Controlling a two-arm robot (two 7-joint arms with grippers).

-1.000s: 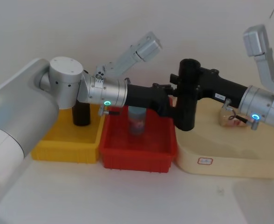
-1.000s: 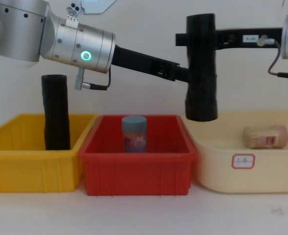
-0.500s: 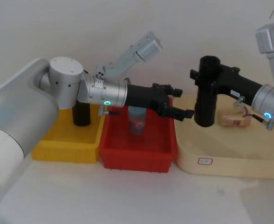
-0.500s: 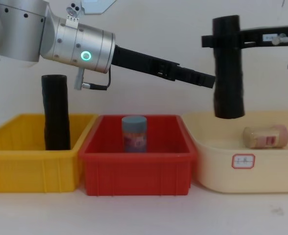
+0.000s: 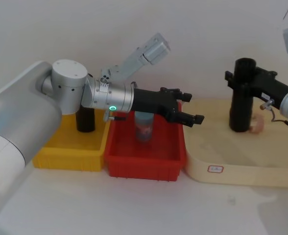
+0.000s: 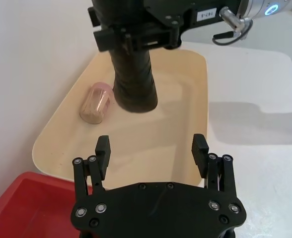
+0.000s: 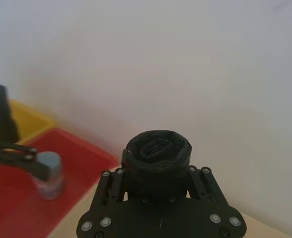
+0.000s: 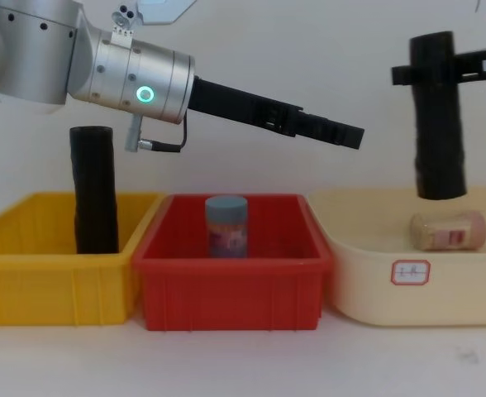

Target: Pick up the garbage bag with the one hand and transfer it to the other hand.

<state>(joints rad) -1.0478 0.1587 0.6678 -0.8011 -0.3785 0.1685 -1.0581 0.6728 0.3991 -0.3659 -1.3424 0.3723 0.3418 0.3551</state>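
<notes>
Above the cream tray [image 8: 367, 248], the right gripper [image 8: 438, 73] clamps the upright garbage bag [image 8: 438, 116]. Left of the tray, the left gripper [image 8: 346, 136] hangs with fingers apart.

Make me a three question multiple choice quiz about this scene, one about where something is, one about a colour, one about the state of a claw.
1. Where is the garbage bag?
A. standing in the yellow bin
B. held in the air above the cream tray
C. lying in the red bin

2. What colour is the bin holding the small blue-lidded jar?
A. red
B. yellow
C. green

3. What state is the left claw in?
A. shut on the jar
B. shut on the bag
C. open and empty

Answers:
1 B: the right claw grips it, its base clear of the cream tray.
2 A: the jar stands in the middle, red bin.
3 C: its fingers are spread with nothing between.
</notes>
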